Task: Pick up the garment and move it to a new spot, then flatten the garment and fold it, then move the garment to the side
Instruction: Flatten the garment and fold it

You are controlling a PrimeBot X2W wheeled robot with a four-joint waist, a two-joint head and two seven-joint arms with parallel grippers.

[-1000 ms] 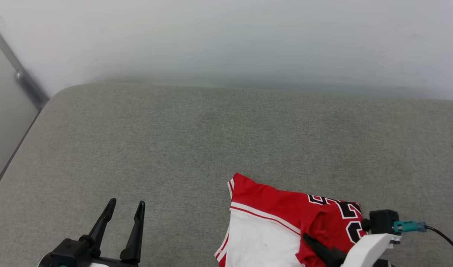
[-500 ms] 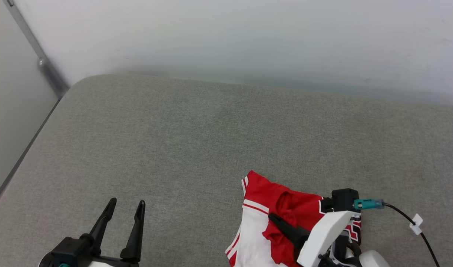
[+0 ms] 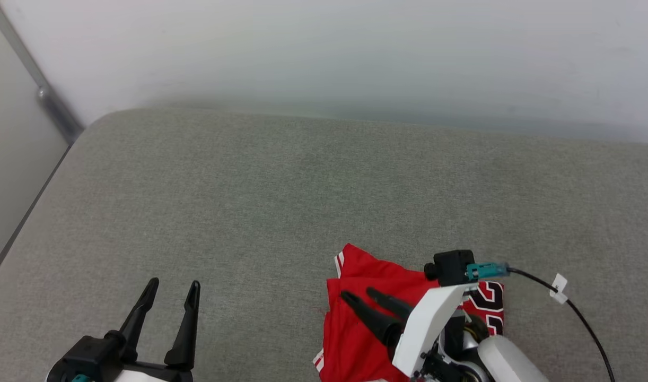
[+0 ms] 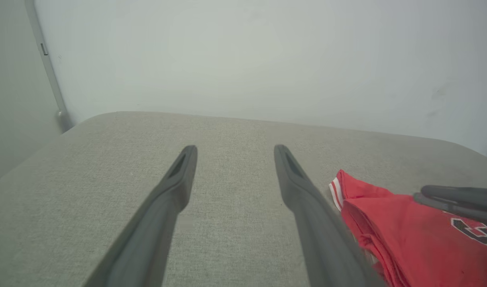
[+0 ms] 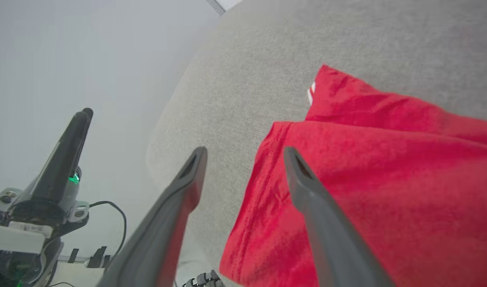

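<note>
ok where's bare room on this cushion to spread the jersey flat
Widest bare patch: the grey cushion from the left end effector up to the wall, and beyond the red jersey. Crowded at the near right, where the right end effector is over the jersey beside its cable.

The garment (image 3: 356, 323) is soft red cloth, matt, with a fine knit grain and loose creases (its black-and-white numerals lie flat, like print). The surface (image 3: 250, 201) under it is covered in coarse woven grey fabric, matt and slightly nubbly. The left tool (image 3: 174, 283) and the right tool (image 3: 358, 292) look like dark, smooth, matt plastic. The right forearm shell (image 3: 427, 318) is smooth white plastic with a slight sheen, and its cable (image 3: 584, 324) is black and smooth. The far wall (image 3: 324, 53) is pale, smooth and matt.
</note>
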